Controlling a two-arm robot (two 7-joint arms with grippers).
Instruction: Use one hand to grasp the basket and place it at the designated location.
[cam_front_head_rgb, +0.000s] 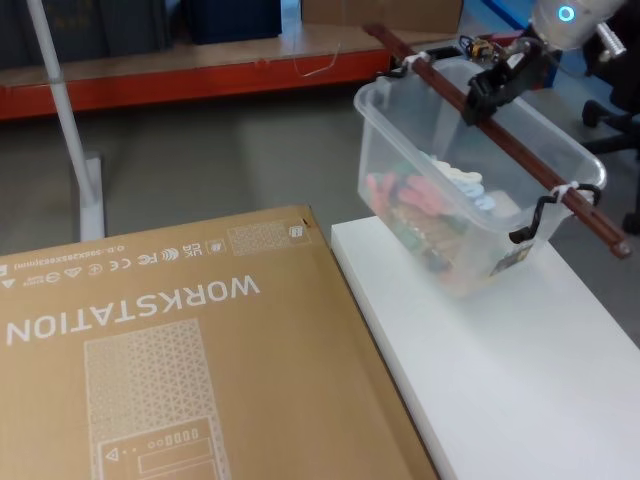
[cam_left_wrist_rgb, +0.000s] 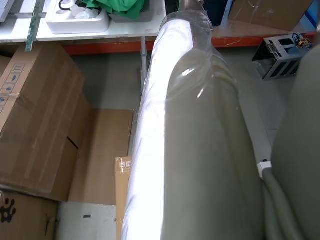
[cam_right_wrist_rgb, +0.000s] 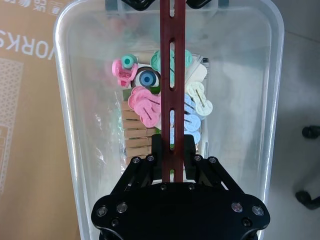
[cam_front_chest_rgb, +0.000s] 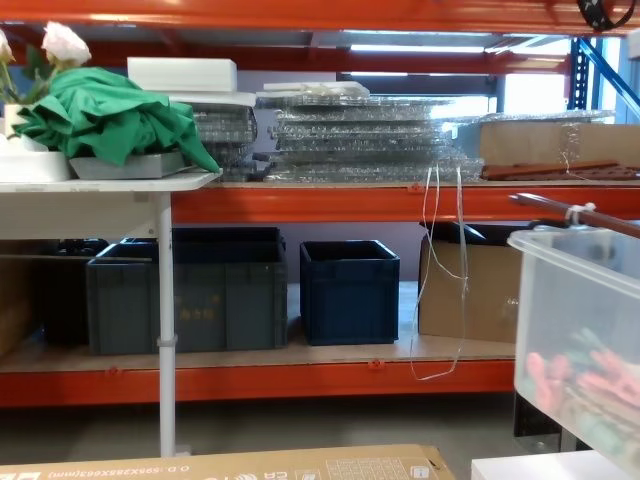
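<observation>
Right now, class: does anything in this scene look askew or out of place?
Yes. The basket hangs tilted from its bar handle, which the right gripper clamps near its middle. The clips inside have slid toward the lower end, above the white table.

The cardboard box (cam_front_head_rgb: 170, 360) reads "WORKSTATION", upside down.

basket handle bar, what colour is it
Reddish-brown. The handle bar of the basket shows best in the right wrist view, gripped by the right gripper.
</observation>
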